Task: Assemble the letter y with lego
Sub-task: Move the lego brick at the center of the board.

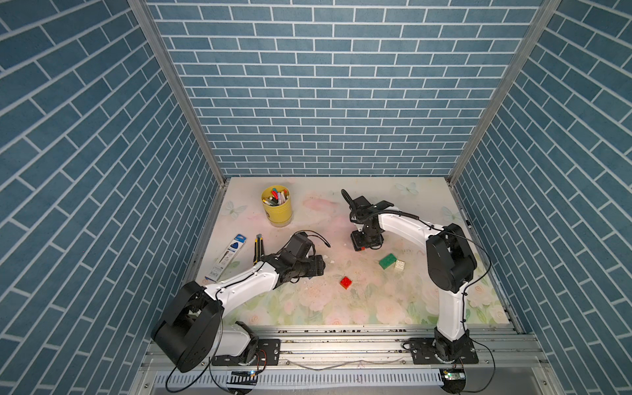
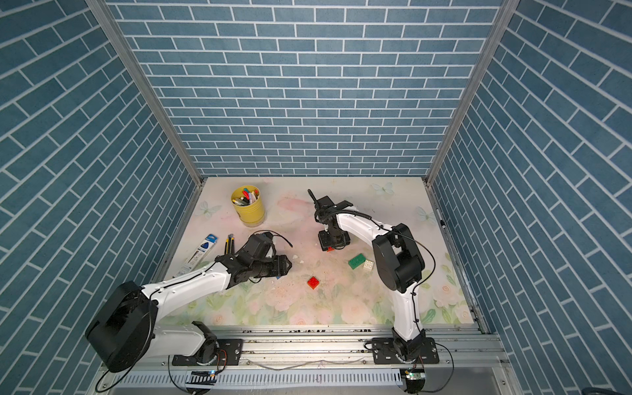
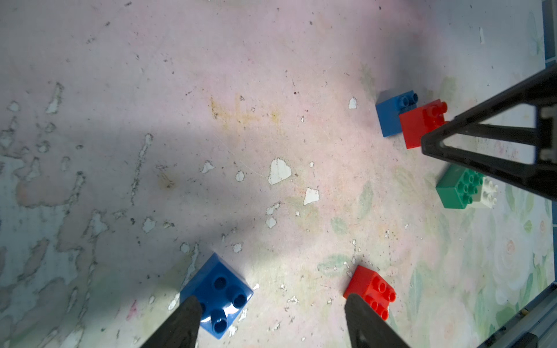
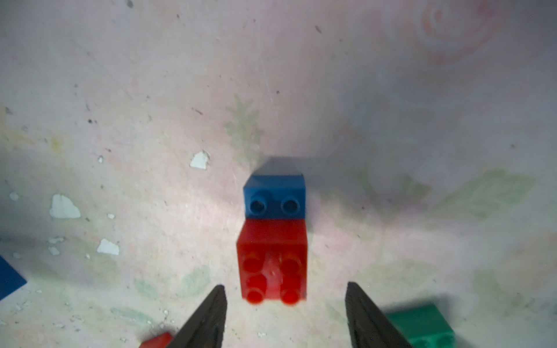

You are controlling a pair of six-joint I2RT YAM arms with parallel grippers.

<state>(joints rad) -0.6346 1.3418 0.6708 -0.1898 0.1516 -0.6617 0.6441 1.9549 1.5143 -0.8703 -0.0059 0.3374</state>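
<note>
A red brick (image 4: pixel 272 262) sits stepped on a blue brick (image 4: pixel 274 195) on the mat, half overlapping it. My right gripper (image 4: pixel 285 284) hangs just above this pair, open, its fingers clear of the red brick on both sides. My left gripper (image 3: pixel 271 298) is open and low over the mat, with a loose blue brick (image 3: pixel 217 296) at one fingertip and a loose red brick (image 3: pixel 372 290) by the other. The green brick (image 1: pixel 387 261) and white brick (image 1: pixel 399 265) lie side by side. In both top views the left gripper (image 1: pixel 319 265) hides the loose blue brick.
A yellow cup of markers (image 1: pixel 277 205) stands at the back left. A pen package (image 1: pixel 227 256) and a utility knife (image 1: pixel 257 248) lie by the left wall. The loose red brick (image 2: pixel 313 282) lies mid-mat.
</note>
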